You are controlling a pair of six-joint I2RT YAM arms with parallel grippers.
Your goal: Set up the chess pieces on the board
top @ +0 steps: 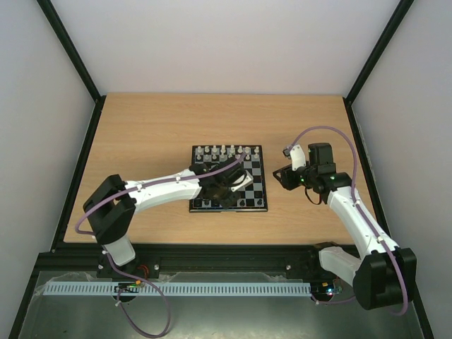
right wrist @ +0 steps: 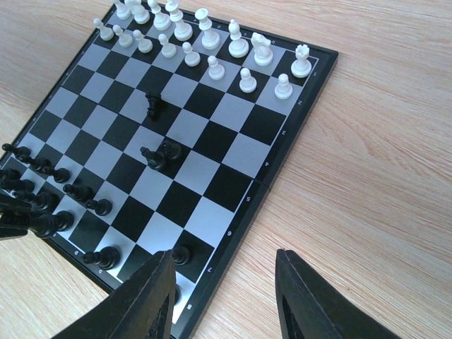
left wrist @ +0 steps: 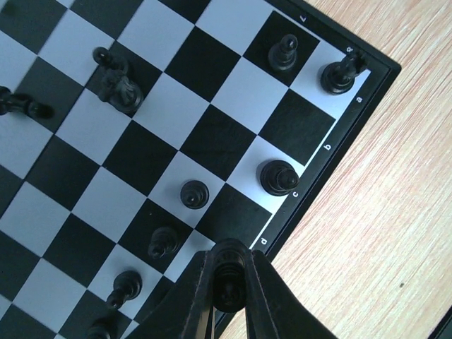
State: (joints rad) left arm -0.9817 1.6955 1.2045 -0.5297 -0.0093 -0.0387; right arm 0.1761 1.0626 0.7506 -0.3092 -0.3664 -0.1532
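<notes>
A black piece (left wrist: 227, 286) is clamped in the left gripper (left wrist: 227, 263) over the board's (left wrist: 314, 185) edge row (black's side is only part filled). The right gripper (right wrist: 222, 268) is seen apart and empty beside the board. Next, the piece likely needs to be lowered upright onto its square and released; strays (right wrist: 161, 154) mid-board are yet to be fetched.

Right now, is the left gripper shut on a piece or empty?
Shut on a piece: in the left wrist view the left gripper pinches a small black chessman between its tips, near the rim of the board.
</notes>
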